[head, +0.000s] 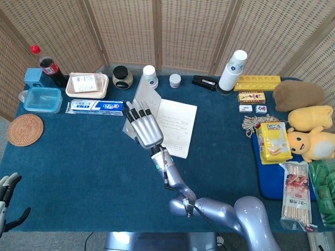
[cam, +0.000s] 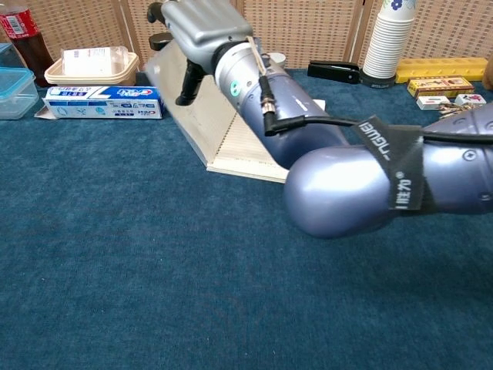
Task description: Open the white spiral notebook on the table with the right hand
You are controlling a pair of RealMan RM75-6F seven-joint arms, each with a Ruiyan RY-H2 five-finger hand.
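The white spiral notebook (head: 177, 125) lies in the middle of the blue table, with a lined, written page showing. Its cover (head: 148, 98) stands lifted and leans over to the left. My right hand (head: 142, 128) is at the notebook's left edge, fingers stretched out flat against the cover and holding nothing. In the chest view that right hand (cam: 202, 23) is high over the tilted cover (cam: 204, 123), thumb hanging down in front of it. My left hand (head: 6, 201) shows partly at the bottom left corner, fingers apart, far from the notebook.
Left of the cover lies a toothpaste box (head: 97, 106). Behind it stand a paper cup (head: 150, 76), a dark jar (head: 122, 77) and a food tray (head: 87, 84). A stapler (head: 204, 82), a cup stack (head: 232, 70) and plush toys (head: 311, 133) are to the right.
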